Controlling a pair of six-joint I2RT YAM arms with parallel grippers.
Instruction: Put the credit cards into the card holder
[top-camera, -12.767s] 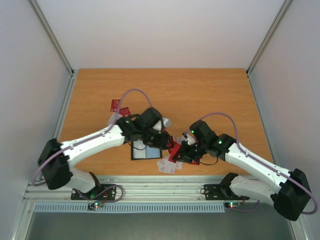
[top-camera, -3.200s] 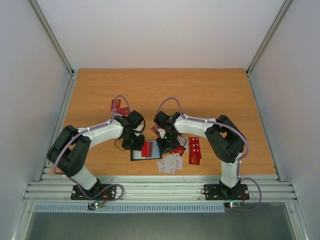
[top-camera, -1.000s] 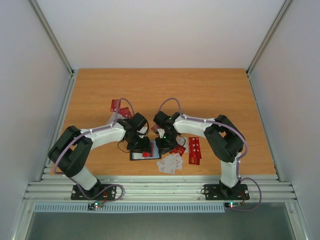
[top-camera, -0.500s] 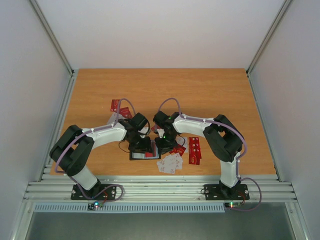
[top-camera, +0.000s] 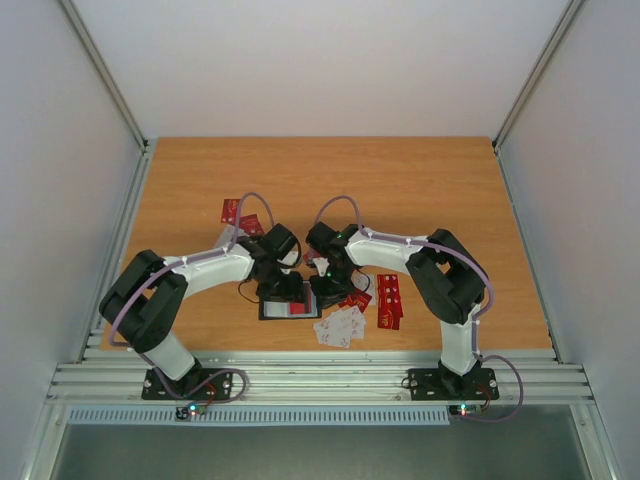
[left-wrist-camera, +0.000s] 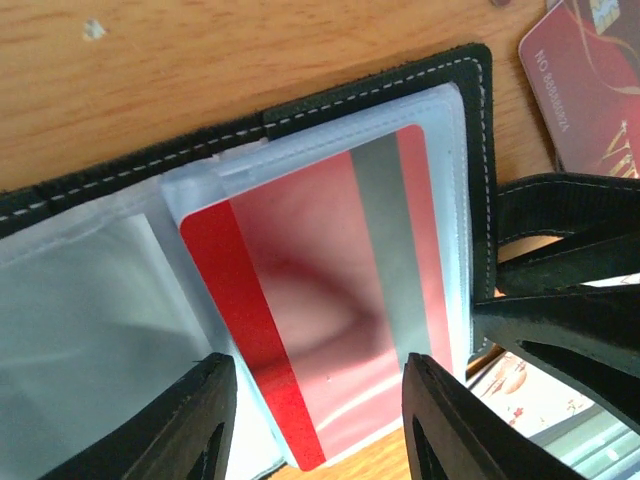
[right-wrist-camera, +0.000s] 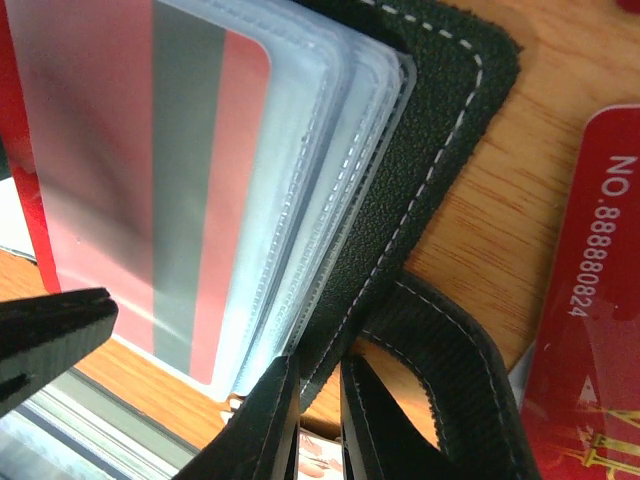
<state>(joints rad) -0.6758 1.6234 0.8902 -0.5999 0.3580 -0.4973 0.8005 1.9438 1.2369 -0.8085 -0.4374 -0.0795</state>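
The black card holder (top-camera: 272, 312) lies open near the table's front, its clear pockets facing up (left-wrist-camera: 350, 95). A red credit card (left-wrist-camera: 330, 300) sits mostly inside one clear pocket, with a bright red strip of it still outside at the left. My left gripper (left-wrist-camera: 315, 420) is open, its fingers standing on either side of that card's near end. My right gripper (right-wrist-camera: 320, 420) is shut on the black stitched cover edge of the card holder (right-wrist-camera: 440, 130). Seen from above, both grippers (top-camera: 288, 295) (top-camera: 325, 293) meet over the holder.
Loose red cards (top-camera: 388, 300) lie right of the holder, one of them close to my right fingers (right-wrist-camera: 600, 300). A pile of white cards (top-camera: 340, 325) sits in front of it. More red cards (top-camera: 238, 212) lie behind my left arm.
The red card, held over the holder three seconds ago, now lies in the pocket. Over the last second the left gripper shifted slightly; the right arm stayed put.
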